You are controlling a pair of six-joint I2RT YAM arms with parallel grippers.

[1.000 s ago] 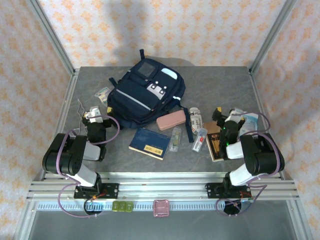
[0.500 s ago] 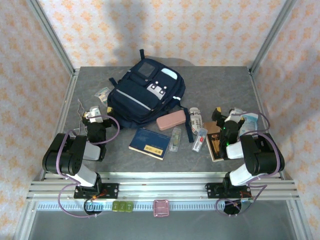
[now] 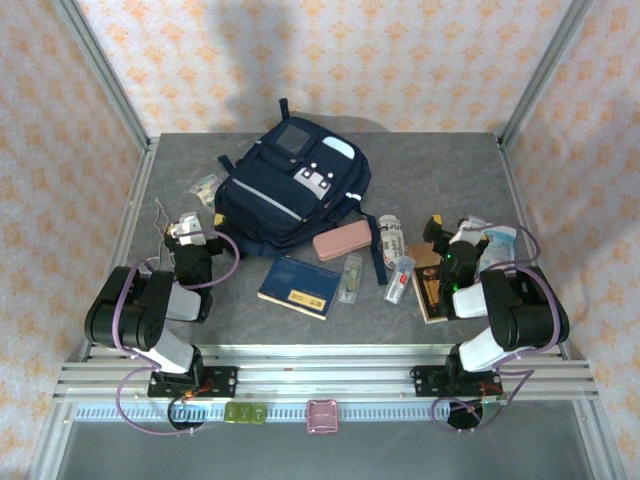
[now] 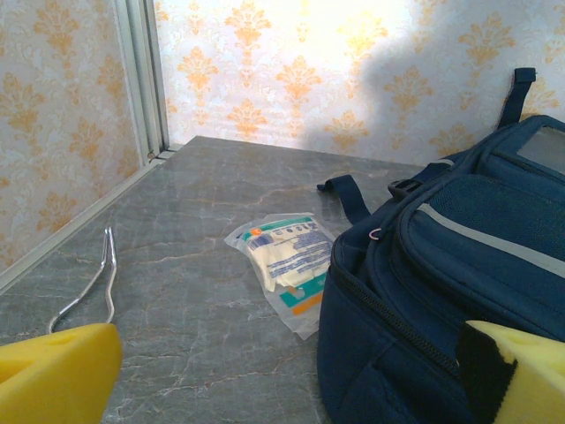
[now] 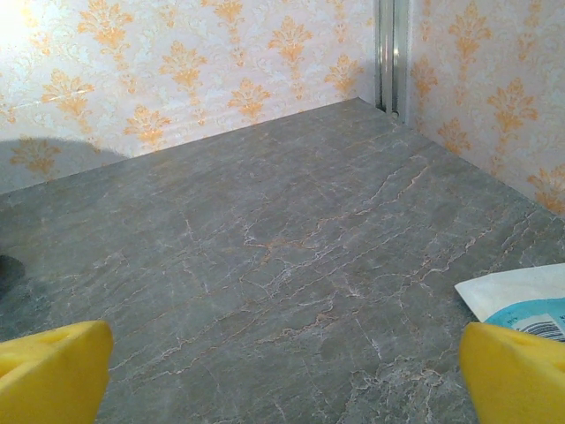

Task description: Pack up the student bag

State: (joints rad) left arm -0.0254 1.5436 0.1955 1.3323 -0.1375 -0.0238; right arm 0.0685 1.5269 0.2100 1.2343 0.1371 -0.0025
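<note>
Left wrist sees the student bag (image 4: 441,283); right wrist, a white packet (image 5: 519,296).

Orange-patterned wallpaper walls (image 3: 330,55), grey marble table (image 3: 440,170)

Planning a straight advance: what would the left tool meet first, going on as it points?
For the left tool, likely the student bag, close on its right; a plastic packet lies flat dead ahead. Depth unclear.
</note>
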